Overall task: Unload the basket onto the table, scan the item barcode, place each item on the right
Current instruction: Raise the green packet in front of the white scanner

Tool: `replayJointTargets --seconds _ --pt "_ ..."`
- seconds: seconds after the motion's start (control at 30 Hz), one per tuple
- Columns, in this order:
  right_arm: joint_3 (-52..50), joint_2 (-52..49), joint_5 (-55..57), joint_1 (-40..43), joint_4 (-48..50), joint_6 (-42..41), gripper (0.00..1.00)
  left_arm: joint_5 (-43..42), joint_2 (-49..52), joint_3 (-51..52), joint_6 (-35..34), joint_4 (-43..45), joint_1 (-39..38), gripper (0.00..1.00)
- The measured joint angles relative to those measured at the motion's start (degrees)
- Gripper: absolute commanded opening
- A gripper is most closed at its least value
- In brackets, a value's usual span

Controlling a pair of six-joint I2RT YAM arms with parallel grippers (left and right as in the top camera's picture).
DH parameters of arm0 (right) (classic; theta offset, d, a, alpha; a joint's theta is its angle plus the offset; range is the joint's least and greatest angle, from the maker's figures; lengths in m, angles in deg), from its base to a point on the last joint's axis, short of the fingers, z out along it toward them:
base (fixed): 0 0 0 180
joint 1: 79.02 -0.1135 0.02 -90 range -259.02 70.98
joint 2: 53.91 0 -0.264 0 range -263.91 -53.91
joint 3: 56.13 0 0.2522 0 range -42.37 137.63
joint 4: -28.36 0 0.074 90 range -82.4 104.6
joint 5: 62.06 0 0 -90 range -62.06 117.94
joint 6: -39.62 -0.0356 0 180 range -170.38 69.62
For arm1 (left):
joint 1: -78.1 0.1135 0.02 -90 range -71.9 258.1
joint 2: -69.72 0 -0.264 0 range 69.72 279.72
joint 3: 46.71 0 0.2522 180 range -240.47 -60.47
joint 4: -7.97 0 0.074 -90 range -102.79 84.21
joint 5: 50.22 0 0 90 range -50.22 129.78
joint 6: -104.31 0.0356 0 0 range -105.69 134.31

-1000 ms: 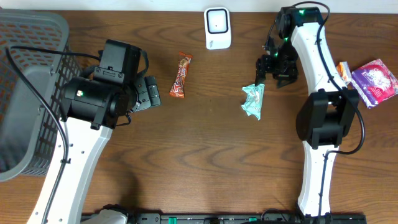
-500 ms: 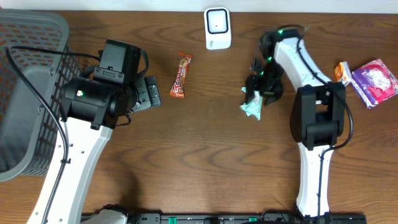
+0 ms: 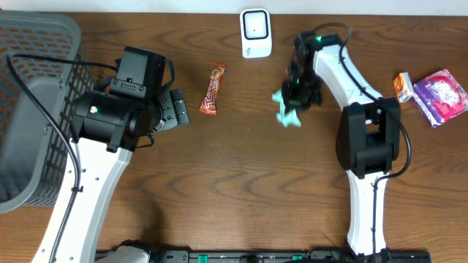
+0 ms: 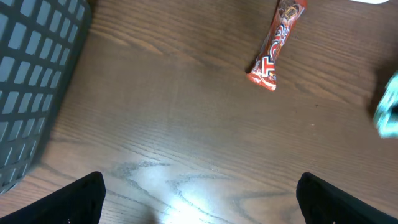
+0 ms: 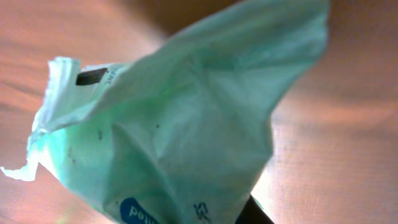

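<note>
The right gripper (image 3: 294, 96) is pinched tight on a mint-green crinkled plastic packet (image 3: 284, 114) (it fills the right wrist view (image 5: 186, 124)), held over the dark wooden table (image 3: 241, 183), near the white boxy barcode scanner (image 3: 256, 33) at the far edge. The left gripper (image 4: 202, 199) stands spread wide and holds nothing, near an orange-red candy bar (image 4: 277, 43), with a grey plastic basket (image 3: 29, 109) on its outer side.
</note>
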Motion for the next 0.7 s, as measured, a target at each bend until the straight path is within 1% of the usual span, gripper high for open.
replayJointTargets --seconds 0.1,0.17,0.2,0.37,0.5,0.6,0.7 --pt "5.68 0.00 0.04 0.00 5.60 -2.91 0.01 0.00 0.00 0.00 0.00 0.02 0.00 0.98" --pt "8.61 0.00 0.02 0.00 11.58 -5.53 0.01 0.00 0.00 0.00 0.00 0.02 0.00 0.98" --pt "9.55 0.00 0.02 -0.04 16.57 -7.37 0.01 0.00 0.00 0.00 0.00 0.02 0.00 0.98" --pt "10.10 0.00 0.17 -0.57 33.46 -13.68 0.01 0.00 0.00 0.00 0.00 0.00 0.00 0.98" --pt "9.88 0.00 0.46 -1.79 46.29 -16.81 0.01 0.00 0.00 0.00 0.00 0.00 0.00 0.98" --pt "9.31 0.00 1.70 -3.04 51.32 -18.23 0.01 0.00 0.00 0.00 0.00 0.00 0.00 0.98" --pt "7.52 0.00 4.24 -4.26 54.27 -20.15 0.01 0.00 0.00 0.00 0.00 0.00 0.00 0.98"
